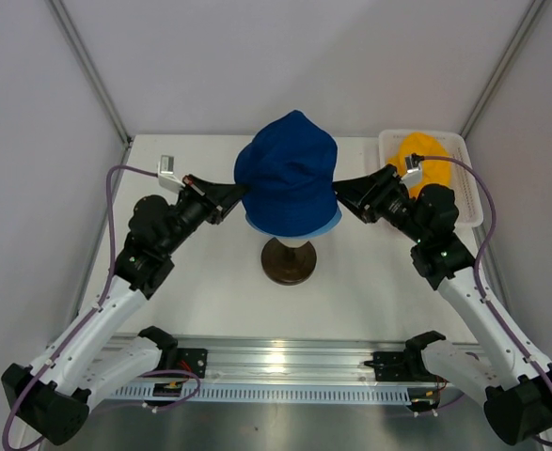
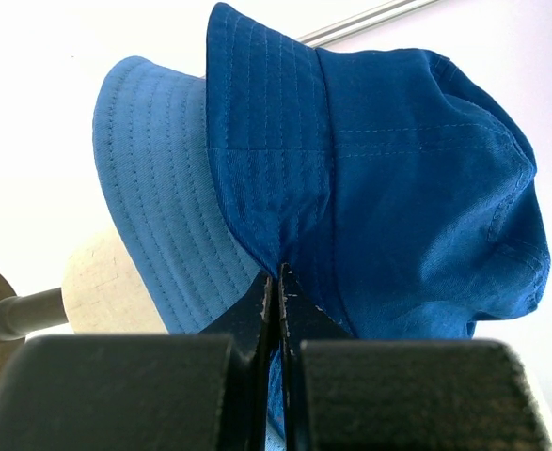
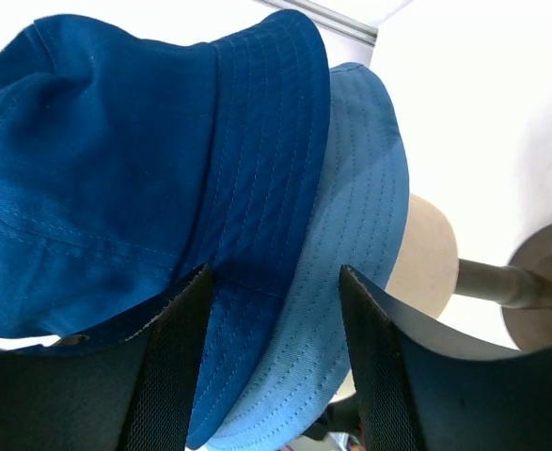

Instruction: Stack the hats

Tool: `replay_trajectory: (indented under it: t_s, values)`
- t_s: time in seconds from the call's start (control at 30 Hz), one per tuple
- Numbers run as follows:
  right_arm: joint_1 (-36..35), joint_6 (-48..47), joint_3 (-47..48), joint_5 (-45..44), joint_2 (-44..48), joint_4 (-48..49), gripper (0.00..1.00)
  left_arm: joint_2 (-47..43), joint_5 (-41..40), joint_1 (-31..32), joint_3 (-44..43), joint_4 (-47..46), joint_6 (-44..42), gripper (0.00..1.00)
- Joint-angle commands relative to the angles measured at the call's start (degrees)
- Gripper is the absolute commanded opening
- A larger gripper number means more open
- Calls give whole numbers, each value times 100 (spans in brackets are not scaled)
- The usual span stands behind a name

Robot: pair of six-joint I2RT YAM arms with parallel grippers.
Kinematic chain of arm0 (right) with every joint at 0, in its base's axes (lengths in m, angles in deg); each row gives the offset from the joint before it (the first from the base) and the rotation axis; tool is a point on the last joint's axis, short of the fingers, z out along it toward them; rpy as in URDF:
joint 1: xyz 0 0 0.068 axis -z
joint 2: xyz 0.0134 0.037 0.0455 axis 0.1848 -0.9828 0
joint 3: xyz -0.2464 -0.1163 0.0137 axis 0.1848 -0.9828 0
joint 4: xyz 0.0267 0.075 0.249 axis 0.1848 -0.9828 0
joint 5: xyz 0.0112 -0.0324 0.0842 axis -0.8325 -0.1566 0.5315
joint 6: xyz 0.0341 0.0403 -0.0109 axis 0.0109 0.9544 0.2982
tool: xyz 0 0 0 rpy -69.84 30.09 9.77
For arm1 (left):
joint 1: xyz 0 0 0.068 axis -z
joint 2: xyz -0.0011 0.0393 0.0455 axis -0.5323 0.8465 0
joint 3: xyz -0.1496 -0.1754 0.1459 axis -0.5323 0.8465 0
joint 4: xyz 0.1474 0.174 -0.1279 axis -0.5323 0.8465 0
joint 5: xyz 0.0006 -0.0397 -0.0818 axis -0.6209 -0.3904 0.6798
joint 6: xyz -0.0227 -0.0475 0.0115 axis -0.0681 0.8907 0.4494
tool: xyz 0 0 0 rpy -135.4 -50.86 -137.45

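Left hand (image 2: 277,282): fingers pressed together, clamped on the brim edge of the navy hat (image 2: 398,188), which rises straight ahead of the fingertips.
Right hand (image 3: 276,282): fingers apart and holding nothing; the navy brim hangs in the gap between them, and whether it touches either finger cannot be told.
Navy hat: sits between the two hands, pulled over the light blue hat (image 2: 153,207).
Light blue hat: under the navy one, on the mannequin head (image 3: 426,254); only its brim shows beyond each hand's fingertips.
Yellow-orange hat (image 1: 424,155): behind the right hand, lying in the white basket (image 1: 386,141) on the table (image 1: 200,282).
Handling: the hats are probably light, soft and floppy, and will sag and fold when lifted. The stitched brim is the firmest place to pinch, at opposite sides so the crown stays open.
Count: three hats visible, one of each colour; no pink hat in view; one mannequin head; one basket.
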Motion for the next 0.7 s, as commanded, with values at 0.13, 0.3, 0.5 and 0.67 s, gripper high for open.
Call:
replay_trajectory:
  t_s: [0.13, 0.3, 0.5, 0.67]
  values:
    - [-185, 1094, -555, -498, 284, 1144, 59, 254, 107, 154, 127, 122, -68, 1]
    - [-221, 1167, -706, -867, 477, 1461, 57, 236, 63, 198, 93, 140, -94, 1]
    - [-221, 1131, -706, -982, 548, 1611, 50, 140, -51, 216, 136, 236, -129, 1]
    - [-238, 1228, -653, -859, 460, 1619, 45, 140, -42, 216, 128, 245, -129, 1]
